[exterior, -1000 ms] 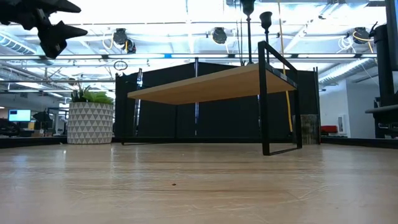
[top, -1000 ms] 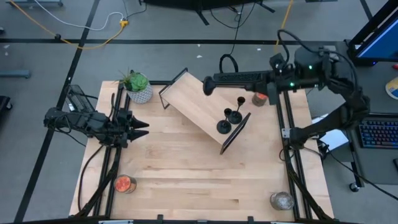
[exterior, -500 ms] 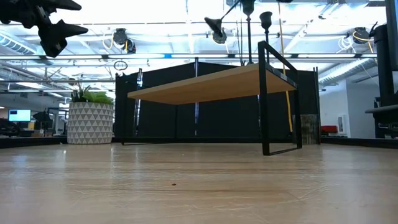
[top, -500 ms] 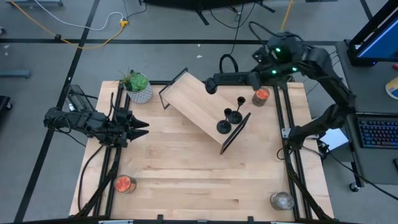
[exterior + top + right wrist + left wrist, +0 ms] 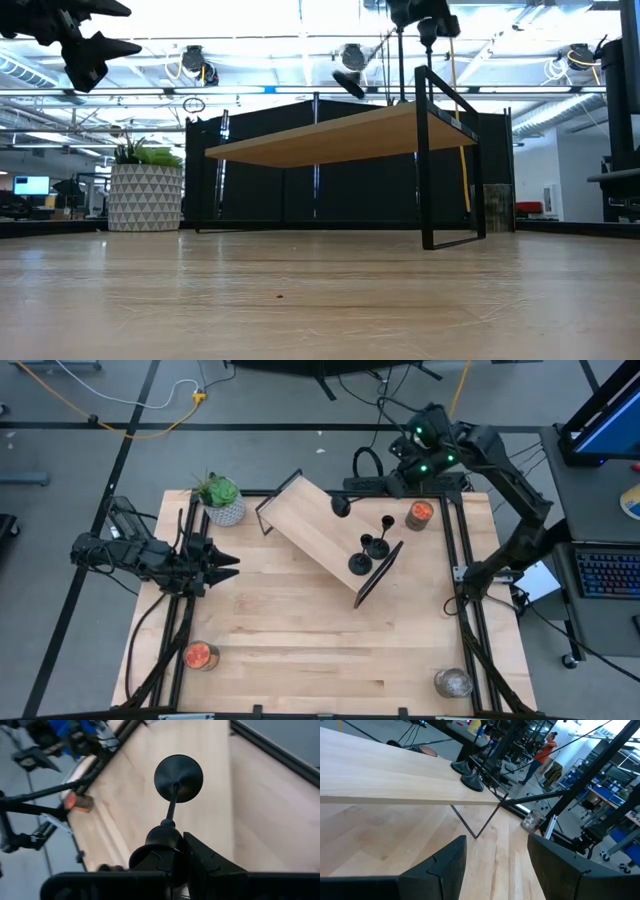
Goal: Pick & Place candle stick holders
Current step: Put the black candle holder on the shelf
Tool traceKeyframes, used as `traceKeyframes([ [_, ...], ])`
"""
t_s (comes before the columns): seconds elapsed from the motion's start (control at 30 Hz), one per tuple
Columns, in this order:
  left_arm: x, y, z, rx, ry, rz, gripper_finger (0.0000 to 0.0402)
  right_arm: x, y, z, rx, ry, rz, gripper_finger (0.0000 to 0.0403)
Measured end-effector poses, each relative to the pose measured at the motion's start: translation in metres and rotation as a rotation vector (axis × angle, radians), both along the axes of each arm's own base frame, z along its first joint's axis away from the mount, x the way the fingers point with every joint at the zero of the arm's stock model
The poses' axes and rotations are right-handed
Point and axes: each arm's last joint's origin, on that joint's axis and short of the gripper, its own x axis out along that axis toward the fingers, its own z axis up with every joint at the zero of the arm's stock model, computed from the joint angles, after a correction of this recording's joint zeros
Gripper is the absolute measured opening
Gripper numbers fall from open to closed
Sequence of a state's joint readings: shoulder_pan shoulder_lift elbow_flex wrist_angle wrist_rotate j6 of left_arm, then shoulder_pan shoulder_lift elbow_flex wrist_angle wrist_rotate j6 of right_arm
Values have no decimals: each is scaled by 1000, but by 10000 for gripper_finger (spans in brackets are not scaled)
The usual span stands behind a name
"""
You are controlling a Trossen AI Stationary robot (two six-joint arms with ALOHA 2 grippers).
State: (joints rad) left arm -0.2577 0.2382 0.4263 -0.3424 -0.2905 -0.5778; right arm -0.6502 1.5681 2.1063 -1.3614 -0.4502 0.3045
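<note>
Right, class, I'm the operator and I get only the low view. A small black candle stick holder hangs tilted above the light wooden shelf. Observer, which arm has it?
Observer: The right gripper. Its jaws are shut on the cup end of the small black candle stick holder, with the round base pointing away from the wrist.
Operator: Where is it over the light wooden shelf?
Observer: From above, its base is about over the board's rear edge, apart from the other black holders standing near the right end.
Operator: And the other arm?
Observer: The left gripper waits at the table's left side with its jaws open, holding nothing.
</note>
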Motion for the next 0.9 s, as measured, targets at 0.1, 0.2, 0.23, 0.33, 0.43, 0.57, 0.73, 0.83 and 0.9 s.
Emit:
traceKeyframes([
  [0.1, 0, 0, 0, 0, 0, 6, 216, -6, -7, -3, -3, 35, -4, 10],
  [0.2, 0, 1, 0, 1, -1, 20, 216, -8, -13, -7, -7, 58, 3, 10],
  [0.23, 0, 1, 0, 2, -1, 26, 216, -8, -14, -9, 1, 64, 15, 10],
  [0.33, 0, 1, 0, -1, -2, 29, 216, -5, -16, -12, 24, 54, 57, 10],
  [0.43, 0, 1, 0, -3, -2, 35, 216, -2, -18, -18, 51, 75, 85, 10],
  [0.57, 0, 1, 0, -2, -5, 49, 216, 3, -22, -24, 60, 100, 103, 10],
  [0.73, 0, 2, 0, 0, -5, 60, 216, 8, -26, -29, 48, 112, 132, 10],
  [0.83, 0, 2, 0, 0, -6, 61, 216, 10, -28, -33, 47, 129, 157, 10],
  [0.9, 0, 2, 0, 0, -6, 61, 216, 11, -29, -36, 45, 141, 179, 10],
])
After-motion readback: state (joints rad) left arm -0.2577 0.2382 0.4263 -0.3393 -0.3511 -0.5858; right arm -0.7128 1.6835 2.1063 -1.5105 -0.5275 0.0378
